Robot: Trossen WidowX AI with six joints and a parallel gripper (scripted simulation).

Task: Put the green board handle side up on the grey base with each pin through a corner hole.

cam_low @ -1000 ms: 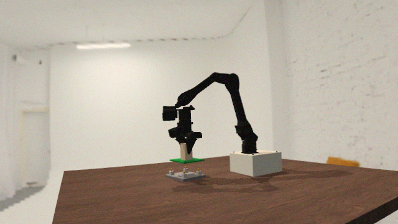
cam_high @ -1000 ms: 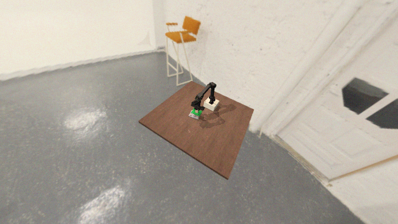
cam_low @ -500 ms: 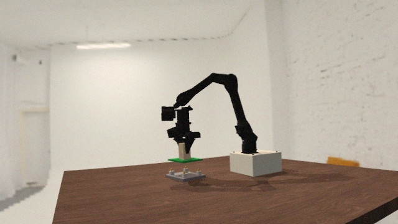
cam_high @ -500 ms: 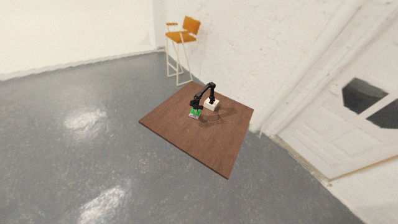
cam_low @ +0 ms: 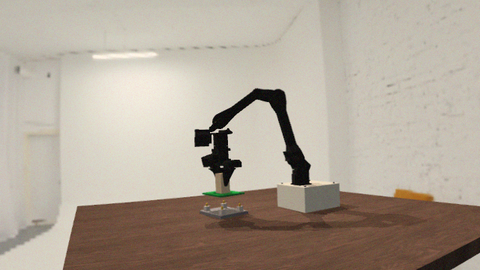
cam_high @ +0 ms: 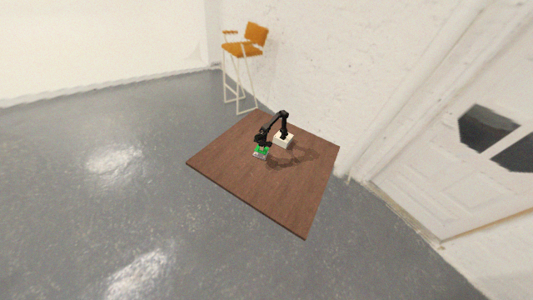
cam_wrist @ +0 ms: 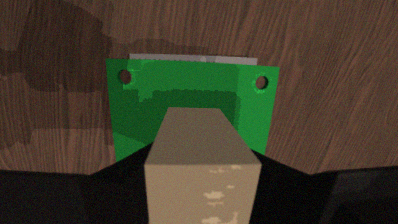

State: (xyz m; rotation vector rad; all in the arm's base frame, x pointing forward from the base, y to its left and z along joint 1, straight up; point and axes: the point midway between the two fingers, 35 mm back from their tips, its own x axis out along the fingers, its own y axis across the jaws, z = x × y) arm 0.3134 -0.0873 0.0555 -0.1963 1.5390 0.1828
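Observation:
The green board [cam_high: 257, 152] [cam_low: 211, 193] [cam_wrist: 200, 75] hangs roughly level above the grey base [cam_high: 260, 157] [cam_low: 221, 216] [cam_wrist: 235, 60], handle side up, with a visible gap over the pins. My gripper [cam_high: 262, 146] [cam_low: 223, 181] [cam_wrist: 195, 146] points down and is shut on the board's beige square handle [cam_wrist: 200, 190]. In the exterior view, the four posts with gold pins [cam_low: 240, 205] stand below the board. In the wrist view, only a thin strip of the base shows past the board's upper edge. Brown table shows through the two visible holes; the other two holes and all pins are hidden there.
The base and the white block [cam_high: 282, 140] [cam_low: 292, 199] under the arm stand on the brown table [cam_high: 266, 192] [cam_low: 157, 236] [cam_wrist: 330, 100]. The arm's shadow falls across the table beside the base. An orange chair [cam_high: 243, 49] stands beyond the table.

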